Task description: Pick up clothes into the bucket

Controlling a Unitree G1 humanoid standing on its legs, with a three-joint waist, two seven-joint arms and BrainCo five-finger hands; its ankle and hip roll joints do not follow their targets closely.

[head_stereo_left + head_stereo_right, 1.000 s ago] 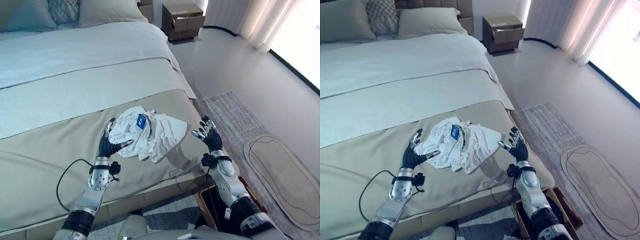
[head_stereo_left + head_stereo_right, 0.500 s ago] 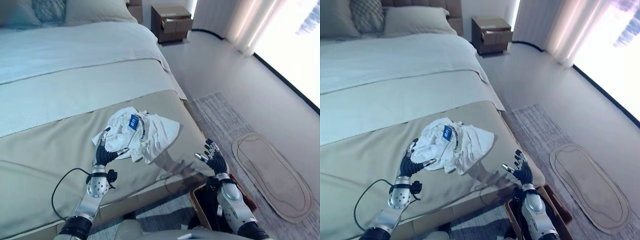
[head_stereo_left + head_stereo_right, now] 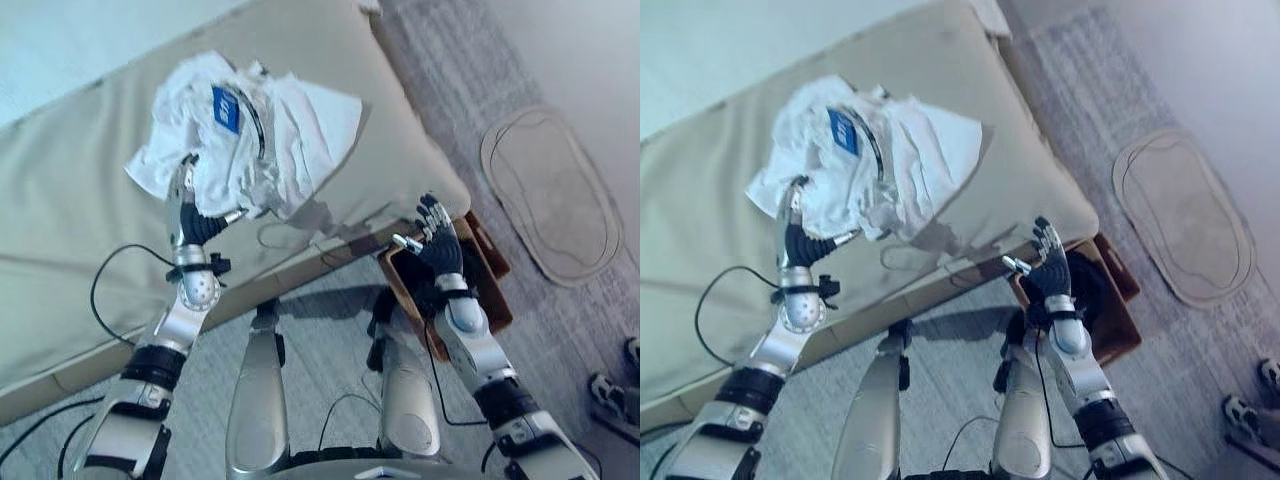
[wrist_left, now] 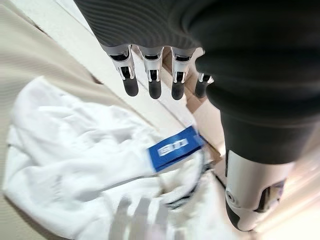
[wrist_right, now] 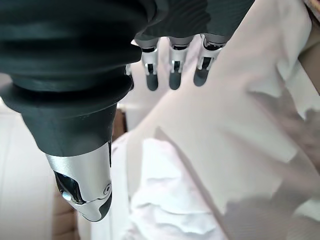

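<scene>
- Fingers straight on both: my left hand (image 3: 193,222) hovers over the white clothes (image 3: 255,135) on the bed (image 3: 80,230); right hand (image 3: 437,245) hovers above the bucket (image 3: 495,285).
- I'd curl deep into the folds before lifting.

I see white clothes (image 3: 255,140) with blue tag (image 3: 225,108), beige bed (image 3: 80,230), brown bucket (image 3: 492,300), grey striped rug (image 3: 330,370), beige mat (image 3: 545,190).

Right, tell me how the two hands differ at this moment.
The left hand is up at the white clothes on the bed, at the pile's near edge; the right hand hangs off the bed, above the brown bucket on the floor. Both are open and hold nothing.
</scene>
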